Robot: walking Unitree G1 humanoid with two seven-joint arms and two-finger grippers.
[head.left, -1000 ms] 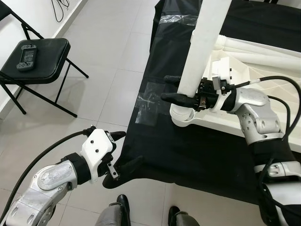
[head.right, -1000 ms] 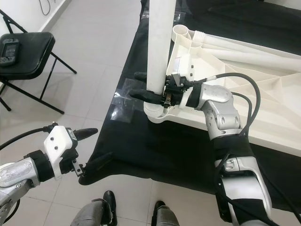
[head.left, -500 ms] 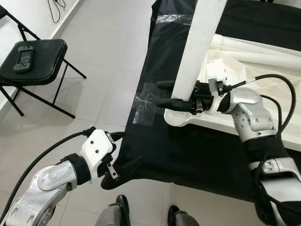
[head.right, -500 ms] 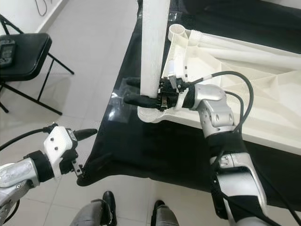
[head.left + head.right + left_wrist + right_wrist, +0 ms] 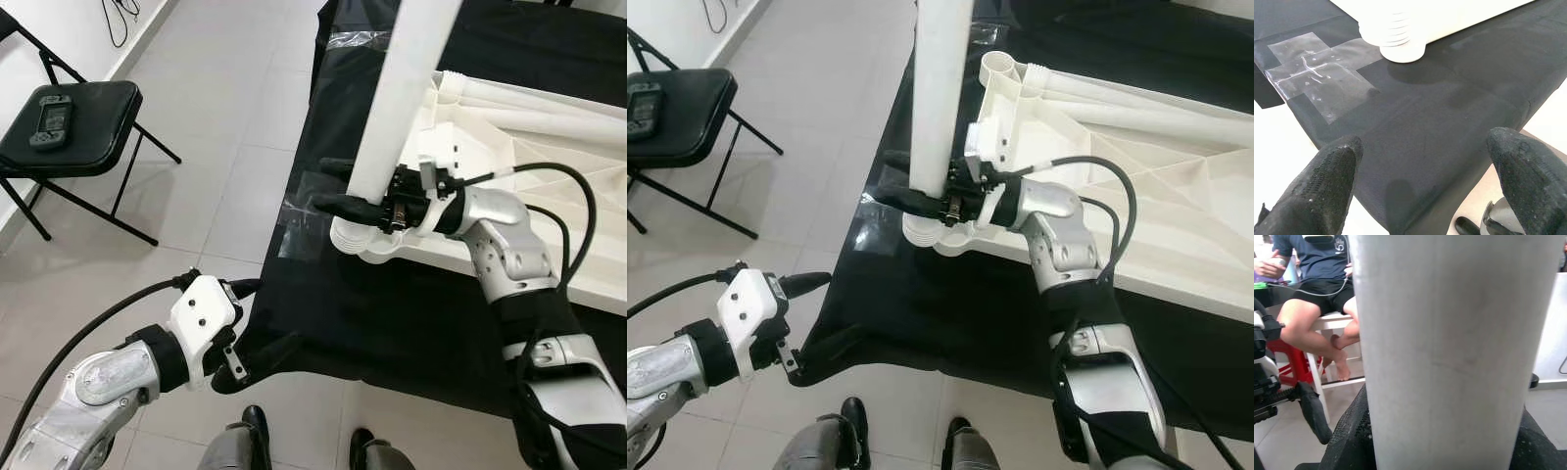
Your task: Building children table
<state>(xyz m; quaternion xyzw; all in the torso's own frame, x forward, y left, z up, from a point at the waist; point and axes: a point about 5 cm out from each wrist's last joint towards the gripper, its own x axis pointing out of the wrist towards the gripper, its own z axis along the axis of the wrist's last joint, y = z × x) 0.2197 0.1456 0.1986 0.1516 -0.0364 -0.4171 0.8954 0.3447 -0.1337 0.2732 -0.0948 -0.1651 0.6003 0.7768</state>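
Leaning further over now, our white table leg (image 5: 394, 108) — right gripper (image 5: 345, 188) clamped round its base. Left gripper (image 5: 257, 315) hangs spread, holding nothing, by the black cloth (image 5: 392, 313).

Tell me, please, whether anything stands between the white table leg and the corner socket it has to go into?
Nothing visible does. The right hand grips the white leg near its lower end, directly above the ribbed corner socket of the overturned tabletop. The left hand hangs low by the black cloth, clear of it.
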